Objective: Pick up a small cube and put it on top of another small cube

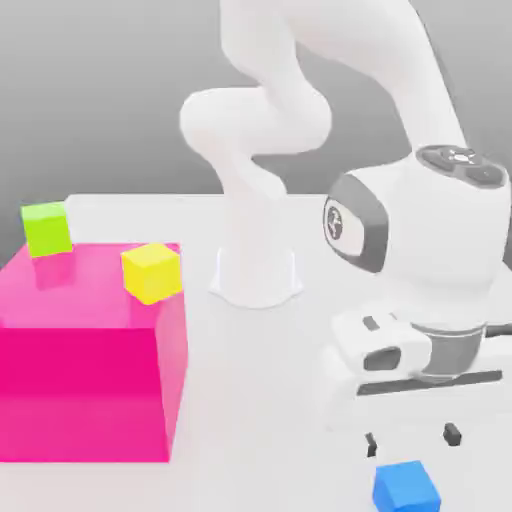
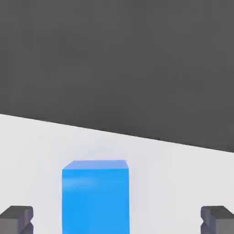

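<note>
Lining up over blue cube (image 1: 406, 488), likely pre-grasp. End effector (image 1: 412, 443) wide open, holding nothing; cube on bench (image 1: 270, 400), between fingers in hand view, nearer one. Next: centre, lower, close. Yellow (image 1: 152, 273), green (image 1: 47, 229) cubes on pink block (image 1: 85, 385).

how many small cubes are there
3: lime-green and yellow on the pink block, blue on the table below the hand.
</note>
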